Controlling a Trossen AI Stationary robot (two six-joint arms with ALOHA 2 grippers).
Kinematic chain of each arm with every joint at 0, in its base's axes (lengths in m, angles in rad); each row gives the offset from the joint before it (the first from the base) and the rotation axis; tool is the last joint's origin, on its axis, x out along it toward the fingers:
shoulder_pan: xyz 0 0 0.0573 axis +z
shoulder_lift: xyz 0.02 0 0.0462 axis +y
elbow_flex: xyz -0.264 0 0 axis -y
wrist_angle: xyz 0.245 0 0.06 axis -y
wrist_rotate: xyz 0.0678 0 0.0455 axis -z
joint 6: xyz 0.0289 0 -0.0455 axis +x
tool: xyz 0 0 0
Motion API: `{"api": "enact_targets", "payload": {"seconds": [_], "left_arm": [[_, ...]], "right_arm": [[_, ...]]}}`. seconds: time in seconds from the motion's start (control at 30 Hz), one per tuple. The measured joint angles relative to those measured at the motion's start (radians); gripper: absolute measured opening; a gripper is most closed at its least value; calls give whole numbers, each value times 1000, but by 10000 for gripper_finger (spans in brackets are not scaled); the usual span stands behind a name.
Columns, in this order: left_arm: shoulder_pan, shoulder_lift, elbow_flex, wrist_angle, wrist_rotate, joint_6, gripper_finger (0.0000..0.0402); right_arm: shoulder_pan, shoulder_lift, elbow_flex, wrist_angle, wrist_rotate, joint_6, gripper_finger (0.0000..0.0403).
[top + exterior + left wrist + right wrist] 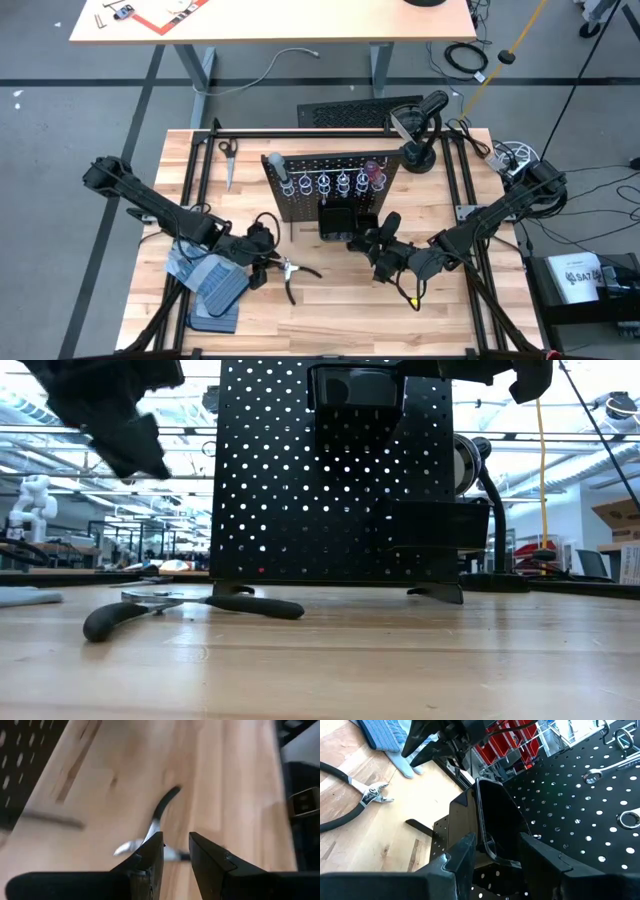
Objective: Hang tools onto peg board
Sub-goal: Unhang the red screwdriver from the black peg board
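Note:
The black-and-silver pliers (295, 271) (200, 603) lie flat on the wooden table, in front of the peg board's left half. My left gripper (266, 262) (176, 845) hovers well above their jaw end, open by a narrow gap with nothing in it. The peg board (330, 185) stands upright mid-table. Wrenches (605, 767) hang from its rings, with a red-handled screwdriver (376, 172) and a grey-handled one (272, 165) in them. My right gripper (365, 238) (495, 855) is at the board's black bin (340, 220). My right gripper has the bin's upper rim and wall (487, 840) between its two fingers, coming about level from the table's near right. One finger (465, 852) lies against the outer face. The other (540, 857) is on the far side of the wall. The bin stays on the board.
Blue-grey gloves (205, 278) lie under my left arm at the near left. Scissors (228, 155) lie left of the board. A flat ribbed mat (350, 113) and a black stand (420, 150) are behind it. Bare wood lies in front of the board.

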Motion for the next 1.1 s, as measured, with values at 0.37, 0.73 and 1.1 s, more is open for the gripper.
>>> {"api": "enact_targets", "payload": {"seconds": [0.37,0.73,1.1], "left_arm": [[-1,-150,1,314,-17,300,100],[-36,-310,2,740,-37,691,100],[-47,-232,2,1019,222,927,187]], "right_arm": [[26,0,0,66,2,-90,144],[79,0,0,266,3,-264,144],[109,0,199,226,188,-281,154]]}}
